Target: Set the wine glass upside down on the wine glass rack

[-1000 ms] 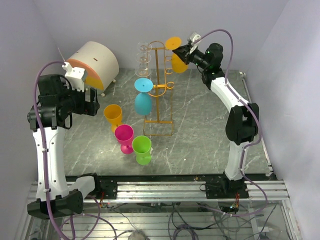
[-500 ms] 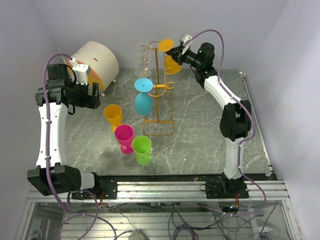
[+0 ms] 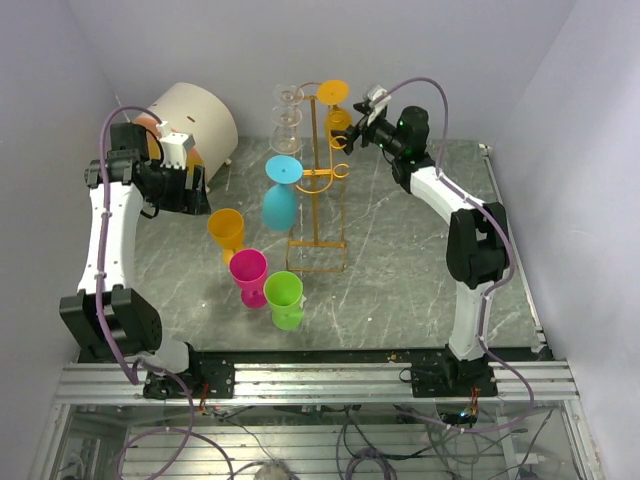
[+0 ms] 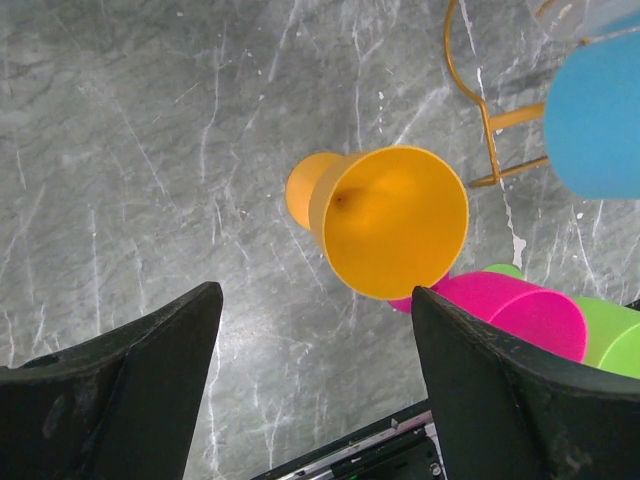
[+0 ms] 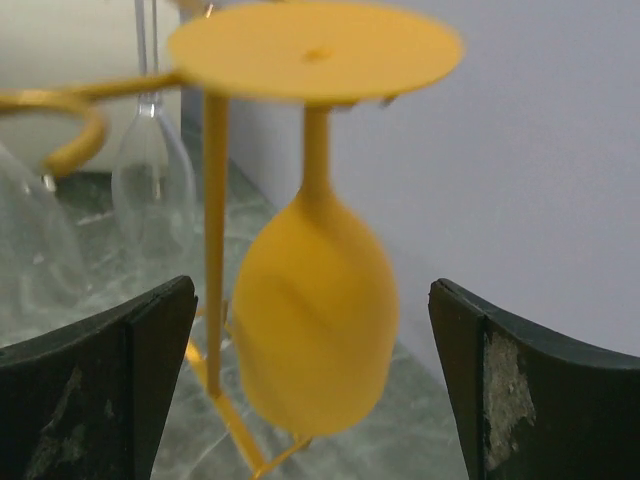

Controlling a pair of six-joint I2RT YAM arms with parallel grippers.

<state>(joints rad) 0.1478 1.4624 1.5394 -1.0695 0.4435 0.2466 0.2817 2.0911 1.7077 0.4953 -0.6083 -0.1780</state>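
The right fingers (image 5: pixel 110 390) stand spread. The yellow wine glass (image 5: pixel 315 340) hangs bowl-down between them and touches neither, a gap only the right wrist view shows. Its foot rests on a hook of the wine glass rack (image 3: pixel 318 205). The left fingers (image 4: pixel 140 380), also apart, hover over an empty orange goblet (image 4: pixel 395 220) on the bench (image 4: pixel 120 150).

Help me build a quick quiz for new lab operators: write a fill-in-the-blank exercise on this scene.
1. The orange wine glass hangs ____ on the wine glass rack, foot on top.
2. The right gripper has its jaws ____, one on each side of that glass, not touching it.
3. The left gripper is over an upright orange glass on the table; next to it stand a pink glass and a ____ one.

Missing words: upside down; open; green.
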